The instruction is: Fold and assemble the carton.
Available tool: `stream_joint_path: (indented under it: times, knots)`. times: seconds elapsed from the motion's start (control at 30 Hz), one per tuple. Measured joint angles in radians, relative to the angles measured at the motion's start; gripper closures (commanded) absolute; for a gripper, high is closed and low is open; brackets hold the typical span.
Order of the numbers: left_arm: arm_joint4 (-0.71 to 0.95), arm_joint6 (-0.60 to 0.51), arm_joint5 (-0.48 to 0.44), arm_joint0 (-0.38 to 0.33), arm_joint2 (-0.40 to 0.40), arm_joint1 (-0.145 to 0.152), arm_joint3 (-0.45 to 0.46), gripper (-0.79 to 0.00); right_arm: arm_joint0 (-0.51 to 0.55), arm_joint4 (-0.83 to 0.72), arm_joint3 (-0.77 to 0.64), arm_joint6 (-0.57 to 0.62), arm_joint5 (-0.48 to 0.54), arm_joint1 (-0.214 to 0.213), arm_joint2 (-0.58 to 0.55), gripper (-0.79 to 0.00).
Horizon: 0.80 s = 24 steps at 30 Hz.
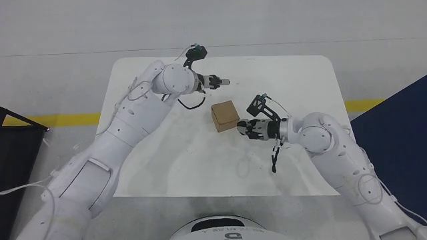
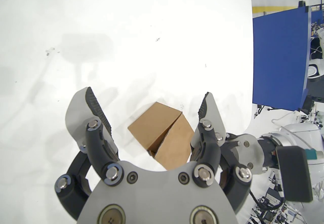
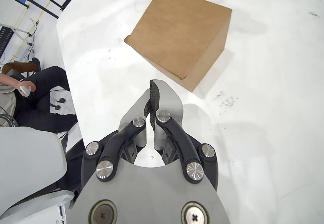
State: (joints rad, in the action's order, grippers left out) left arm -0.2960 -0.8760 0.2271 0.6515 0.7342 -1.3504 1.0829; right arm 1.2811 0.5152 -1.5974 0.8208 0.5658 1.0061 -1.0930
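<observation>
- The carton (image 1: 225,115) is a small brown box. It sits near the middle of the white tabletop (image 1: 300,73), between the two arms.
- The left fingers (image 1: 223,81) are a little nearer the far edge than the carton and do not touch it.
- The right fingers (image 1: 241,128) are just beside the carton, on the side toward the right edge.
- In the left wrist view, the left fingers (image 2: 97,108) are spread wide apart and hold nothing.
- That view shows a side of the carton (image 2: 164,139) where two flaps meet, with a small dark gap at one end.
- The left arm's own metal plate cuts off part of the carton there.
- In the right wrist view, the right fingers (image 3: 154,98) are pressed together and hold nothing.
- There the carton (image 3: 179,42) shows smooth, flat brown sides.
- The right fingers do not touch it.
</observation>
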Motion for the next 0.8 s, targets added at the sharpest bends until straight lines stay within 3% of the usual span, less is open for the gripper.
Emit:
stream_joint_path:
  times: [0.23,0.53,0.8]
  knots:
    - [0.133,-0.012,-0.037,-0.053,-0.031,-0.052,-0.142,-0.785,-0.056,0.003,0.075,-0.017,-0.029,0.015,0.054,0.000]
    - [0.254,-0.070,-0.092,-0.059,0.006,-0.066,-0.217,-0.785,-0.127,0.001,0.172,-0.045,-0.064,0.034,0.103,0.000]
    - [0.265,-0.102,-0.105,-0.063,0.021,-0.066,-0.218,-0.785,-0.096,0.015,0.169,-0.089,-0.089,0.017,0.028,0.000]
